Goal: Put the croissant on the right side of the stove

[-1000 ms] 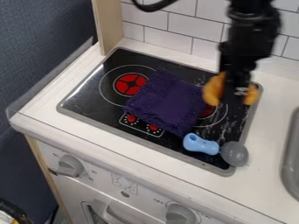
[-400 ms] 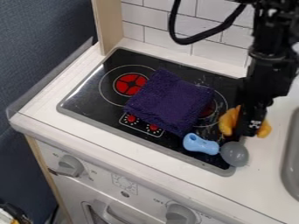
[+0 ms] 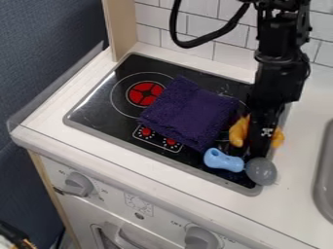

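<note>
While my gripper [image 3: 259, 149] pinches the croissant [image 3: 238, 132] between its fingers over the right side of the stove [image 3: 237, 179], I'd mind the blue-and-grey toy [image 3: 224, 161] just beside it (height is hard to judge remotely): landing on its round end could tip the pastry. Releasing too far right could spill it onto the counter [image 3: 299, 182].

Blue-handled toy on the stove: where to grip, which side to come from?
Blue handle, about mid-length, from above, with the jaws astride its long sides. It lies lengthwise on the stove and looks slimmer than the round gray end, which would probably roll or slip out. The purple cloth lies right by the handle's free end, so stay off that end.
</note>
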Controlling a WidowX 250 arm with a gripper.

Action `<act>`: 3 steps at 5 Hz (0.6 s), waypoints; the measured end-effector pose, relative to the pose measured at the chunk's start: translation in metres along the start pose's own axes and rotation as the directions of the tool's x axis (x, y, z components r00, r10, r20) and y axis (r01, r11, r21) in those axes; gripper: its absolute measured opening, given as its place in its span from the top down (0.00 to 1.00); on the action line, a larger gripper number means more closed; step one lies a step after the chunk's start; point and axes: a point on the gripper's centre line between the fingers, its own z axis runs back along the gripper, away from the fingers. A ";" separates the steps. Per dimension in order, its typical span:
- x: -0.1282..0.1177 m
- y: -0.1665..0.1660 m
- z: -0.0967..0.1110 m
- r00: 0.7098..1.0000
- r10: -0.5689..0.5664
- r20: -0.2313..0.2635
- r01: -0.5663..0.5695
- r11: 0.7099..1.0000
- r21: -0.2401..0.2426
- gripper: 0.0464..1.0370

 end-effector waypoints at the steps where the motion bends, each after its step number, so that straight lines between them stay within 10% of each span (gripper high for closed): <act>1: -0.001 -0.001 -0.001 1.000 -0.014 -0.009 0.014 1.000 -0.014 0.33; 2: -0.002 -0.005 -0.001 0.997 -0.046 -0.054 0.045 0.999 -0.017 0.06; 3: -0.002 -0.008 0.005 0.998 -0.038 -0.055 0.037 0.999 -0.012 0.04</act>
